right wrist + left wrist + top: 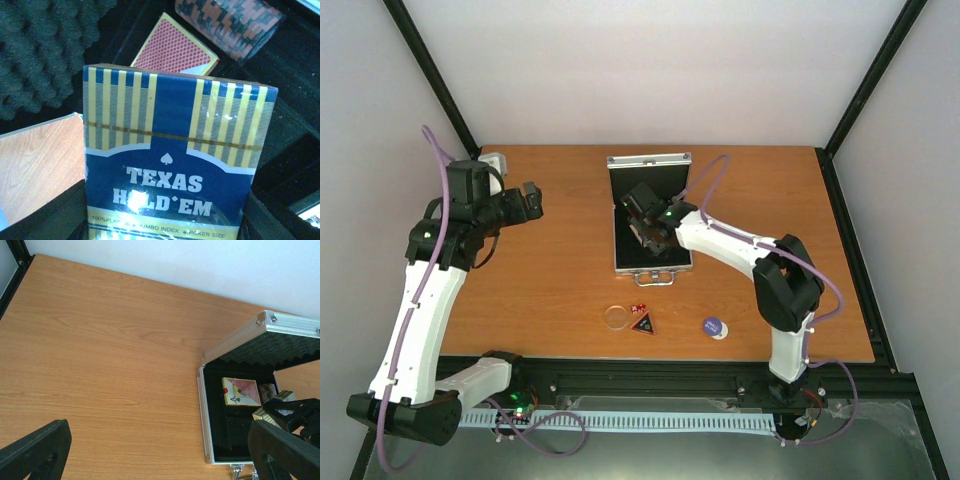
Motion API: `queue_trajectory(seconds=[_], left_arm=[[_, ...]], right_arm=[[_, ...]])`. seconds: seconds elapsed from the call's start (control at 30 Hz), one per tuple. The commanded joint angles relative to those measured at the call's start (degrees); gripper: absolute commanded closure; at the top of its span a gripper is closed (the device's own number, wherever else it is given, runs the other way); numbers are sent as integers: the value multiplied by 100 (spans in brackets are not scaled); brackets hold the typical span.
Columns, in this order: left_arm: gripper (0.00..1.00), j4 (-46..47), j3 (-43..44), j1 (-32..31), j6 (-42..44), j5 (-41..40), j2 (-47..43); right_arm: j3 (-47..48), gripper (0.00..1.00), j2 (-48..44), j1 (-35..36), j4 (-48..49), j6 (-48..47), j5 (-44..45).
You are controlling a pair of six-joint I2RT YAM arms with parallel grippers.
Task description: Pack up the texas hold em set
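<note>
The silver case (618, 215) lies open on the table, lid up at the back. My right gripper (655, 232) is shut on the blue-yellow card deck (175, 165) and holds it over the case's black lining. In the right wrist view the pink deck (172, 47) and the brown chip stack (227, 25) lie in the case. The pink deck (241, 391) and the case (202, 410) also show in the left wrist view. On the table in front lie a clear disc (616, 316), red dice (638, 308), a black triangle (642, 323) and a blue disc (713, 326). My left gripper (532, 198) is open and empty, high at the left.
The table's back left corner is bare; the small white thing there is part of the left arm's wrist. The black frame rail (720, 375) runs along the near edge.
</note>
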Motion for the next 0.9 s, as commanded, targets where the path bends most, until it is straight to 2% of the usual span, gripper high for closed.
queue_trajectory(seconds=[0.0, 0.6, 0.63, 0.7, 0.8, 0.87], left_arm=[[0, 46, -15, -16, 90, 41, -4], [0, 47, -168, -15, 143, 46, 36], [0, 43, -170, -12, 145, 46, 36], [0, 47, -188, -16, 140, 52, 32], [0, 64, -196, -11, 143, 56, 54], [0, 62, -184, -18, 149, 57, 67]], right_arm=[[-115, 97, 94, -8, 283, 791, 146], [-223, 97, 626, 128, 211, 1628, 179], [-210, 95, 636, 128, 192, 1653, 158], [-161, 81, 696, 128, 162, 1656, 78], [-12, 72, 827, 137, 60, 1605, -51], [17, 60, 872, 136, 65, 1586, -81]])
